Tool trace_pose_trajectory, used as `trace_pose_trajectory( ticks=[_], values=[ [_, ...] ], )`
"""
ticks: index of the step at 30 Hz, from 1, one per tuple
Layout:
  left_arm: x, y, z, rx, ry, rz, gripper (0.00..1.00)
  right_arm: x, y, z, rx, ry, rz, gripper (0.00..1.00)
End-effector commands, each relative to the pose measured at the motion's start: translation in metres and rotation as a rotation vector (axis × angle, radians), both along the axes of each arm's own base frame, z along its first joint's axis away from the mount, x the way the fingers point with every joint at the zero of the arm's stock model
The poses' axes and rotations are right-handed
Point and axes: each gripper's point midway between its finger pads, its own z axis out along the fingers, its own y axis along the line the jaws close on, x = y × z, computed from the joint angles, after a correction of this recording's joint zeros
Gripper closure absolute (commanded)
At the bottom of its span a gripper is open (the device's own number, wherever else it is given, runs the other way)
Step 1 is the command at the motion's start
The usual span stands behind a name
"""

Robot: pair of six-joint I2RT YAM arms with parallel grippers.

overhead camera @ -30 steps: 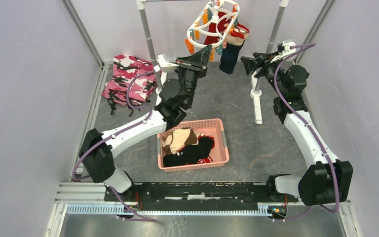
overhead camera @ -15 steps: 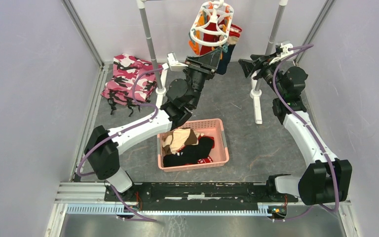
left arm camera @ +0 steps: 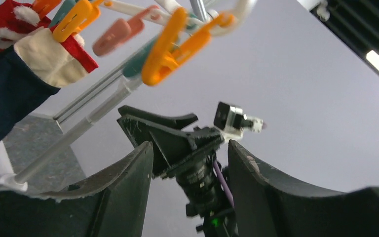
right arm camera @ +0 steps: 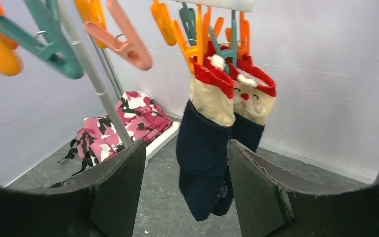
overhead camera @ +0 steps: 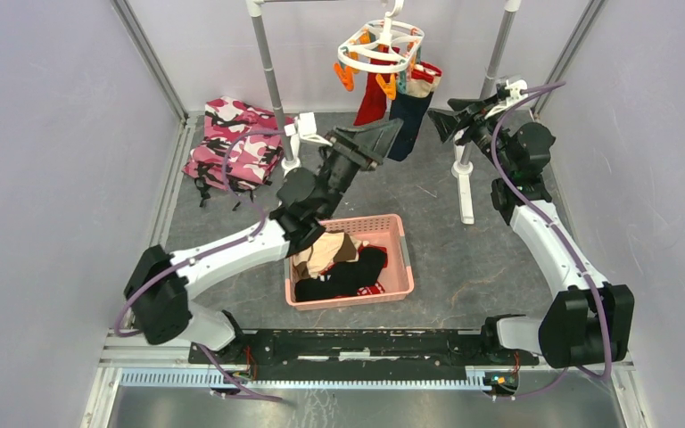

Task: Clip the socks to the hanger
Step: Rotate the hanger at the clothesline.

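Note:
The white hanger (overhead camera: 381,46) hangs from the top rail, with orange and teal clips under its ring. Two navy socks (overhead camera: 408,116) with red and beige tops hang clipped to it. They show in the right wrist view (right arm camera: 202,143) and at the top left of the left wrist view (left arm camera: 10,84). More socks, beige (overhead camera: 323,251) and black (overhead camera: 350,275), lie in the pink basket (overhead camera: 405,259). My left gripper (overhead camera: 385,134) is open and empty, just below and left of the hung socks. My right gripper (overhead camera: 440,118) is open and empty, to the right of them.
A pink camouflage folded cloth (overhead camera: 235,143) lies at the back left. Grey rack poles stand at the back left (overhead camera: 272,76) and the back right (overhead camera: 491,71), with a white foot (overhead camera: 464,192) on the floor. Grey walls close the sides.
My left gripper has dropped down and away from the hanger's clips. The hanger, tilted before, has swung back to hang level, with the socks hanging straight.

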Motion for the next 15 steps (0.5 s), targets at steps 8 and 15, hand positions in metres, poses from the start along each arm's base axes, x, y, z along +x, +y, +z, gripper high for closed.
trace_pose_trajectory(
  ticks=[8, 15],
  values=[
    [-0.085, 0.051, -0.013, 0.360, -0.466, 0.012, 0.29, -0.011, 0.022, 0.005, 0.019, -0.081, 0.141, 0.32],
    [-0.074, 0.085, -0.079, 0.720, -0.433, 0.148, 0.16, -0.020, 0.033, 0.004, -0.022, -0.117, 0.182, 0.32]
  ],
)
